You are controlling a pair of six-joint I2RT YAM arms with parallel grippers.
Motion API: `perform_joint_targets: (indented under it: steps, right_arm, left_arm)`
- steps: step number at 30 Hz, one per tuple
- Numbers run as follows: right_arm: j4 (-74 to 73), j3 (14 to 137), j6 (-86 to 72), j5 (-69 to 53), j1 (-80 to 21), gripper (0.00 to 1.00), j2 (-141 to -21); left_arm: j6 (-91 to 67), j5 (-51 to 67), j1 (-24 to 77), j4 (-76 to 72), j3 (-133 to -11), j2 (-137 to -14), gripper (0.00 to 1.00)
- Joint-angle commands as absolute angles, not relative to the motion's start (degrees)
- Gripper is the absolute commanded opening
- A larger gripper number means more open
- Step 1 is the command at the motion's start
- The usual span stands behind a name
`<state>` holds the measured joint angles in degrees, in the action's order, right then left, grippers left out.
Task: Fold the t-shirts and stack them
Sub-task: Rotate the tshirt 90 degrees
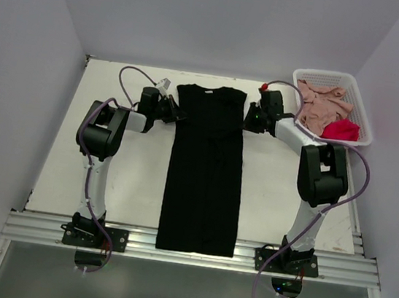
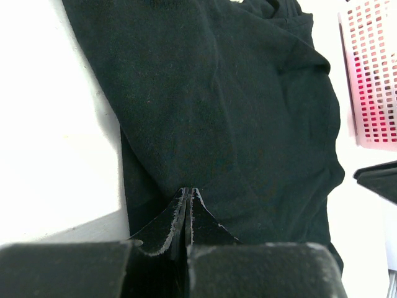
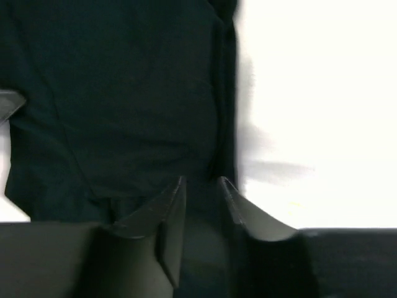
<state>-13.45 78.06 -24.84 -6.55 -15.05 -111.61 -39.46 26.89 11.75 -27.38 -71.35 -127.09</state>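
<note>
— So, starting from the left, what is there?
— The left jaws, pressed fully together. Their tips rest on the left edge of the black t-shirt (image 1: 204,172), up near its shoulder. I cannot tell whether any cloth is pinched between them.

— How many shirts in all?
— Three: one black, one pink, one red. The black one lies flat on the counter (image 1: 281,196) between the two arms. It is folded into a long narrow strip, with the collar at the far end and the hem reaching the near edge.

— Any label or writing?
— Only a pale speck inside the collar, too small to read.

— And on its right side?
— The right jaws stand a narrow slit apart over the shirt's right edge, near the other shoulder. Nothing is gripped between them.

— Further right?
— One white basket (image 1: 325,75) sits in the far right corner of the counter. The pink t-shirt (image 1: 323,106) lies crumpled inside it. The red t-shirt (image 1: 340,129) is bunched against its near right side.
</note>
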Motion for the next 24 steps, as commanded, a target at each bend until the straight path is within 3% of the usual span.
perform_joint_targets:
  steps: [1, 2, 17, 24]
  right_arm:
    - [-10.63, 81.03, -24.96, -9.66, -15.29, 0.04, -110.02]
    - [-10.81, 82.17, -25.22, -11.32, -15.29, 0.0, -110.74]
    - [-27.67, 129.51, -26.54, -12.3, -14.77, 0.0, -141.66]
    - [-29.09, 133.25, -26.37, -11.69, -14.24, 0.0, -142.92]
  left_arm:
    - [-38.32, 26.37, 11.16, -24.35, -69.87, -127.53, 0.0]
    - [-38.32, 26.37, 11.25, -24.26, -69.79, -127.62, 0.0]
    - [-37.0, 26.37, 11.16, -22.59, -69.96, -126.65, 0.0]
    - [-36.83, 26.37, 11.07, -22.59, -70.22, -126.91, 0.0]
